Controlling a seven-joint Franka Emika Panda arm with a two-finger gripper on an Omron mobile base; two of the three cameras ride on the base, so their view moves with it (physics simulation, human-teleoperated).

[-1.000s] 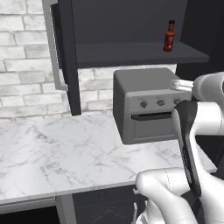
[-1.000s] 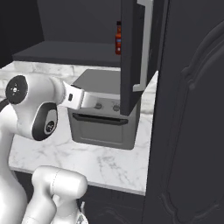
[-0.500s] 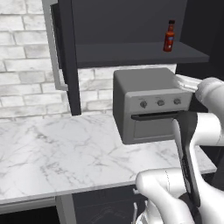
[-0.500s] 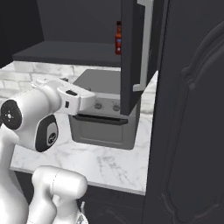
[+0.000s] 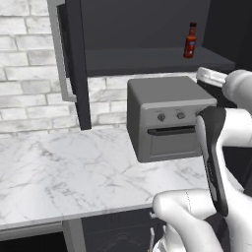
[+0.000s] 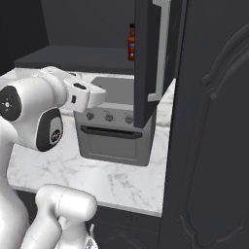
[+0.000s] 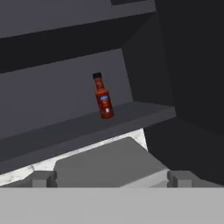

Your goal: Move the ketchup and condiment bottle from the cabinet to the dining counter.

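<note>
The condiment bottle, dark red with a dark cap and a small label, stands upright on the shelf of the open cabinet. My gripper hovers over the toaster oven's top, below and short of the shelf. It points at the bottle, and its jaws are open with nothing between them. One fingertip shows low at the left in the hand view, the other low at the right. The ketchup and the dining counter are out of view.
A grey toaster oven sits on the marble counter by the brick wall, right under the shelf. The cabinet's open doors flank the opening. A tall dark cupboard stands at the right.
My hand has risen from in front of the oven's upper edge to above its top, closer to the shelf. The gripper stayed open and the bottle has not moved.
</note>
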